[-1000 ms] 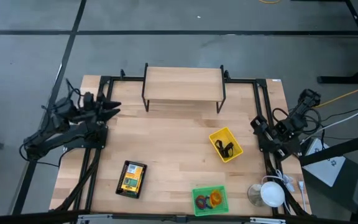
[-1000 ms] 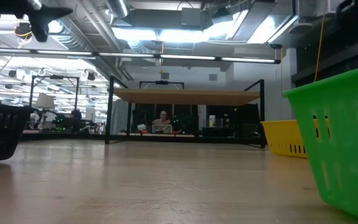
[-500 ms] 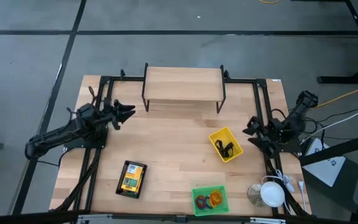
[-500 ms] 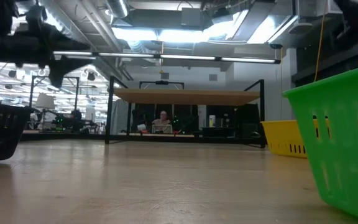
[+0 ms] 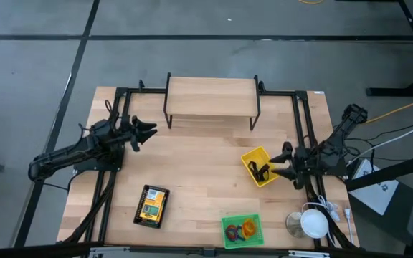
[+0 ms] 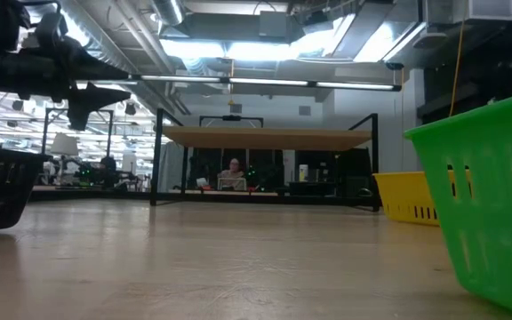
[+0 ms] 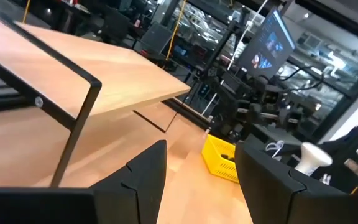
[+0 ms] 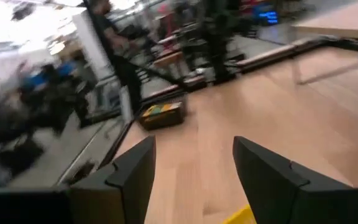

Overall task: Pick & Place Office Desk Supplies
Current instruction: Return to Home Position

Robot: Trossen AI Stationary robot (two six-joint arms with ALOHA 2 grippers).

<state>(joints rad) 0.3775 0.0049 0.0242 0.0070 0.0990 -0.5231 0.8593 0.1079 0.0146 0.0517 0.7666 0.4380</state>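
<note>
In the high view the supplies lie in containers. A yellow printed box (image 5: 152, 206) rests flat in a black mesh tray (image 5: 140, 216). Small black clips (image 5: 262, 172) sit in a yellow bin (image 5: 252, 156), and coloured rings (image 5: 240, 229) lie in a green bin (image 5: 228, 219). My left gripper (image 5: 149, 131) hangs open in the air over the table's left part, pointing right; its wrist view shows the yellow bin (image 7: 221, 158) far ahead. My right gripper (image 5: 277, 166) is open at the yellow bin's right side, above table level, pointing left; whether its fingers reach over the rim I cannot tell.
A wooden shelf on black legs (image 5: 212, 97) stands at the far middle of the table. A white object and a clear cup (image 5: 308, 222) sit at the near right corner. Black frame rails (image 5: 304, 129) run along both sides. Bare wood (image 5: 199, 172) lies between tray and bins.
My right gripper has swung from the table's right edge leftward toward the yellow bin, turning to point left. My left gripper has reached from the left edge toward the table's middle and come down a little, then held still.
</note>
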